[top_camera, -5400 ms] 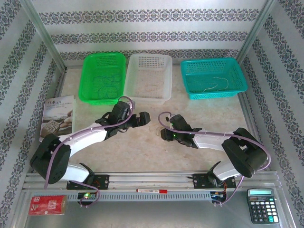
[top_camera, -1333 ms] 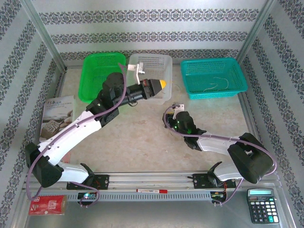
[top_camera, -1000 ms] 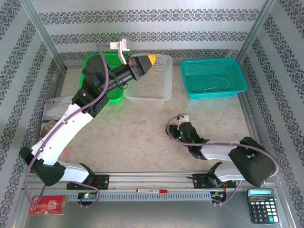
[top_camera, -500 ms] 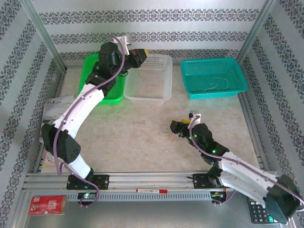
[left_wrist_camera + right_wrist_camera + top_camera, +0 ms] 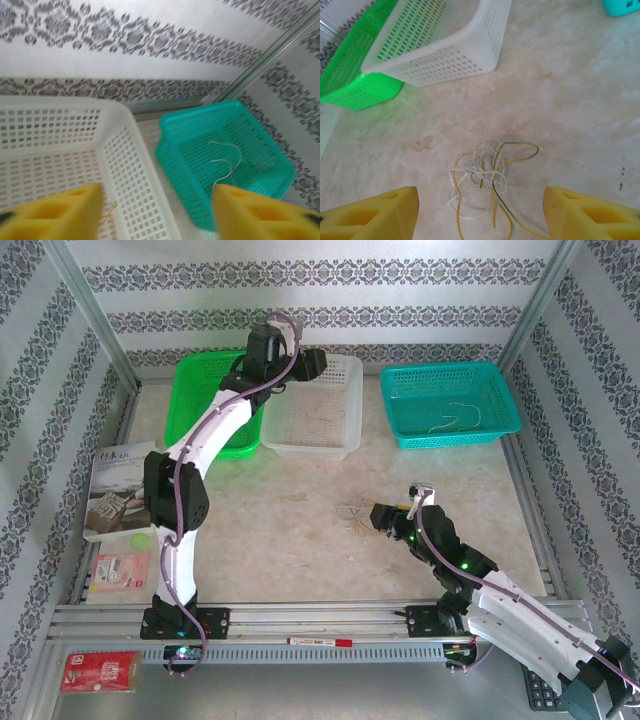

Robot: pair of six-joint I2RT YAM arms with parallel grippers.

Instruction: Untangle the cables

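Cables (image 5: 355, 517): small wispy tangle of thin curly wire strands, white, yellowish and green, lying flat on the beige marbled counter (image 5: 260, 540), right of centre and well short of the baskets. Right tool (image 5: 381, 515) is held raised just beside the tangle on its right side. In the right wrist view its yellow fingers (image 5: 370, 212) are spread wide, the cables (image 5: 482, 182) lie on the counter between and ahead of them, nothing pinched. A few yellowish ends trail toward the near edge of that view. Left arm is stretched far out, left tool (image 5: 311, 362) up over the back left corner of the white perforated plastic basket (image 5: 335, 440). Left wrist view: left tool (image 5: 157, 212) spread, holding nothing, one yellowish strand (image 5: 107, 212) lying on the white basket's floor below. Teal plastic basket (image 5: 450, 430) to the right of the white one holds a couple of thin white wire strands (image 5: 225, 162). Green plastic basket (image 5: 195, 430) touches the white one on its left; contents too hard to tell. Printed booklet (image 5: 120, 490) lies at the left edge of the counter, red packet (image 5: 98, 672) at bottom left on the metal frame.
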